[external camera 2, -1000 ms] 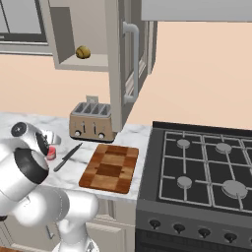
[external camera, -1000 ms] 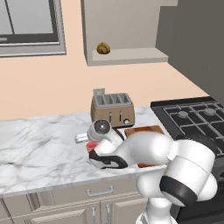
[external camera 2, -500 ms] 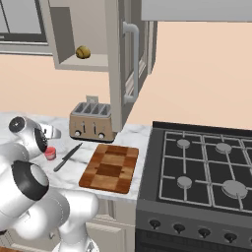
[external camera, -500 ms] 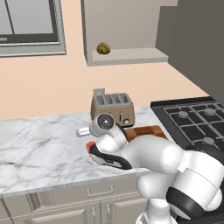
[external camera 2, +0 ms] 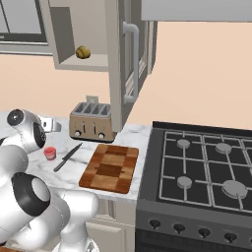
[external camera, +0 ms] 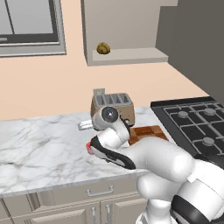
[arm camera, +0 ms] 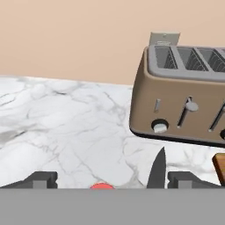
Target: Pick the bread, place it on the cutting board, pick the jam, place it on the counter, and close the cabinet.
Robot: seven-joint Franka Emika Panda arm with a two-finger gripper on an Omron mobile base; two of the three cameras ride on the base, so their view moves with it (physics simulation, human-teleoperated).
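In the right base view, going from left to right, the white arm stands at the far left over the counter [external camera 2: 129,132]. Just beside it, the jam [external camera 2: 49,153] sits upright on the marble, a small red jar. A dark knife [external camera 2: 68,157] lies to the right of the jar, near it but not touching. Behind the knife stands the toaster [external camera 2: 92,121], against the wall. To the right of the knife lies the cutting board [external camera 2: 111,168], flat on the counter, with nothing on it. Further right comes the stove [external camera 2: 204,167] with its burners.

Above the toaster hangs the cabinet [external camera 2: 113,59], and its door stands open toward the camera. The bread [external camera 2: 82,51] rests on the cabinet shelf, at the left part of it.

In the left base view the bread [external camera: 103,48] is seen on the same shelf, high above the toaster [external camera: 112,107]. The jam [external camera: 89,148] shows as a red spot at the left side of the arm, mostly hidden by it.

In the hand view the gripper [arm camera: 106,179] has its jaws spread wide and holds nothing. The top of the jam [arm camera: 102,186] appears low between the two fingertips [arm camera: 42,178]. The knife [arm camera: 157,168] blade points up just inside the right fingertip. The toaster [arm camera: 181,99] stands behind, at the right.
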